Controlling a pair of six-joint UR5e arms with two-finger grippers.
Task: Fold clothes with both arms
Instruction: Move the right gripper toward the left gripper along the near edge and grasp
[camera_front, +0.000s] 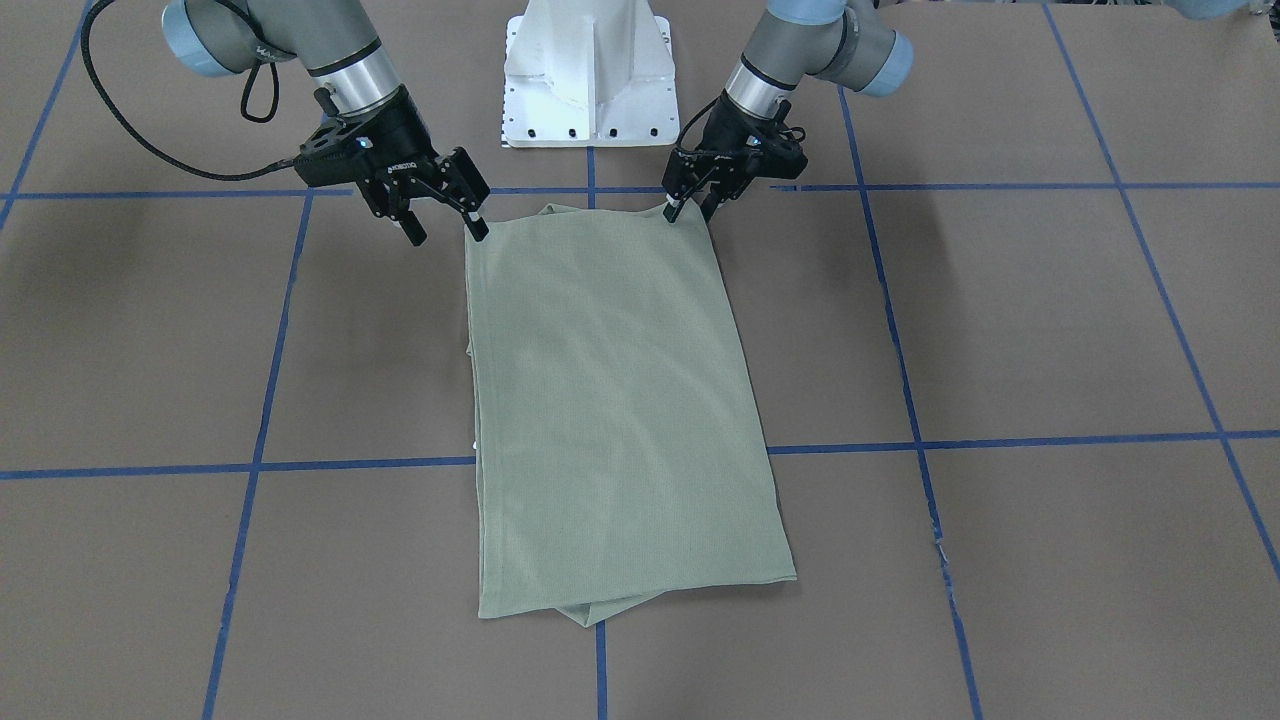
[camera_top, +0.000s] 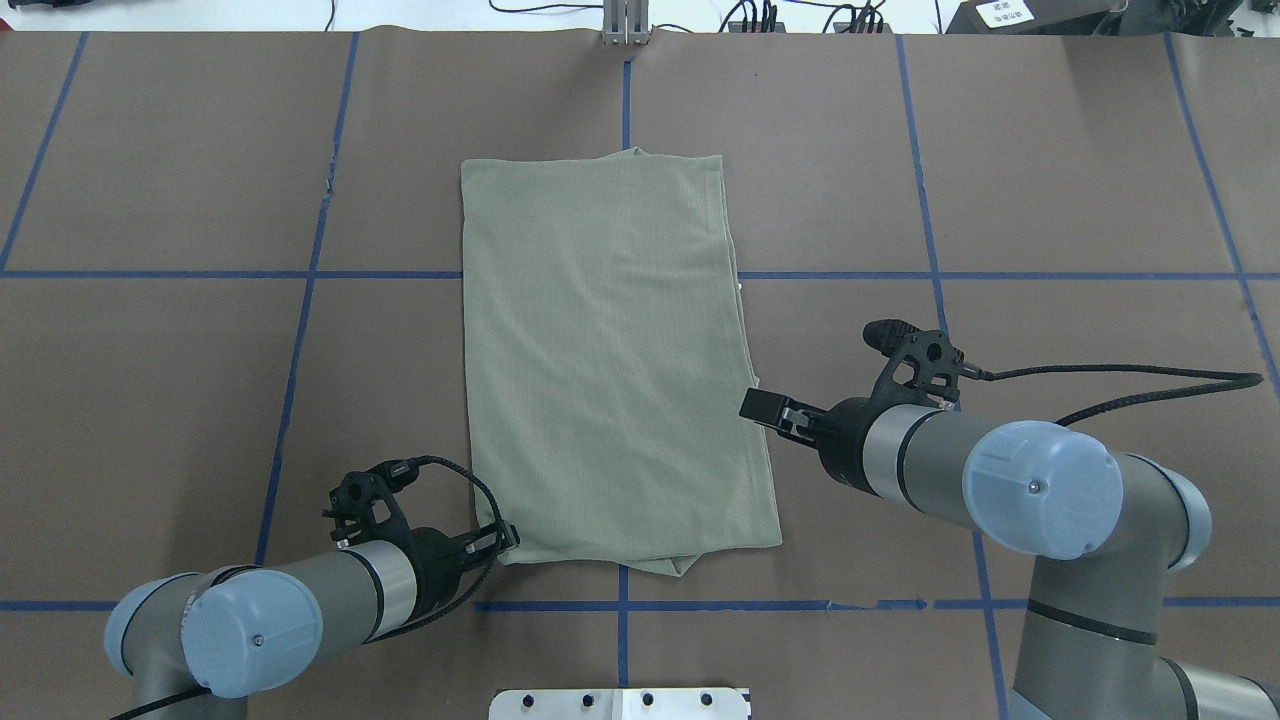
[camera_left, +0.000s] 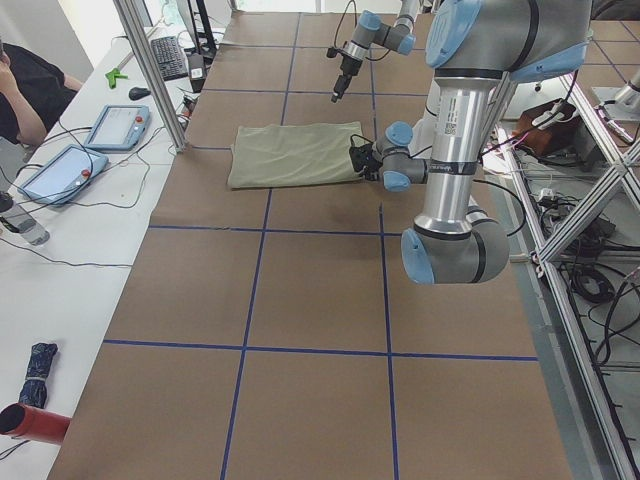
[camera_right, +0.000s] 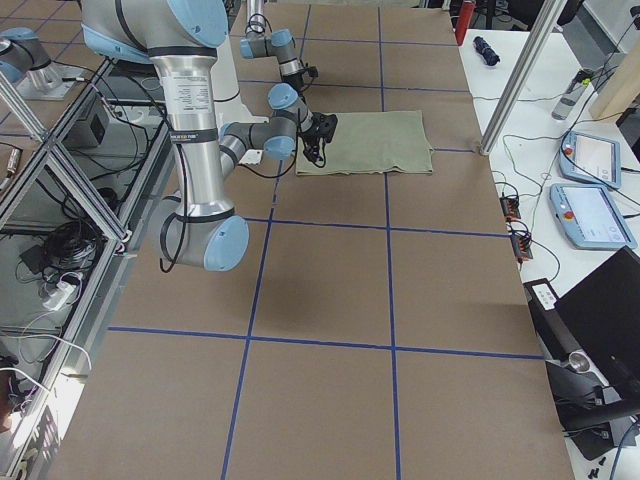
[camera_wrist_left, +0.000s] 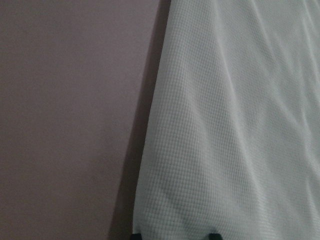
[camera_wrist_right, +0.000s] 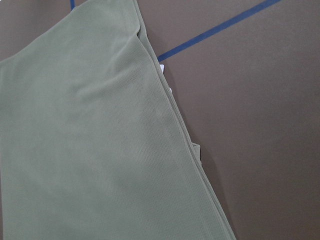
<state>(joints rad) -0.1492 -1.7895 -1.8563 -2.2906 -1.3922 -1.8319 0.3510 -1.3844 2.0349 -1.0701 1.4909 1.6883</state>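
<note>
shirt (camera_front: 610, 400) edges straight, left gripper (camera_front: 690, 212) at corner

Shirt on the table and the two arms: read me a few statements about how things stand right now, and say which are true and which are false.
1. The shirt lies flat on the table, folded into a long strip. True.
2. The right fingers are clamped on the shirt. False: they stand wide apart beside its edge and hold nothing.
3. The left fingers are at a corner of the shirt on the robot's side. True.
4. Part of the shirt hangs over the table's edge. False: all of it rests on the table, well inside the edges.
</note>
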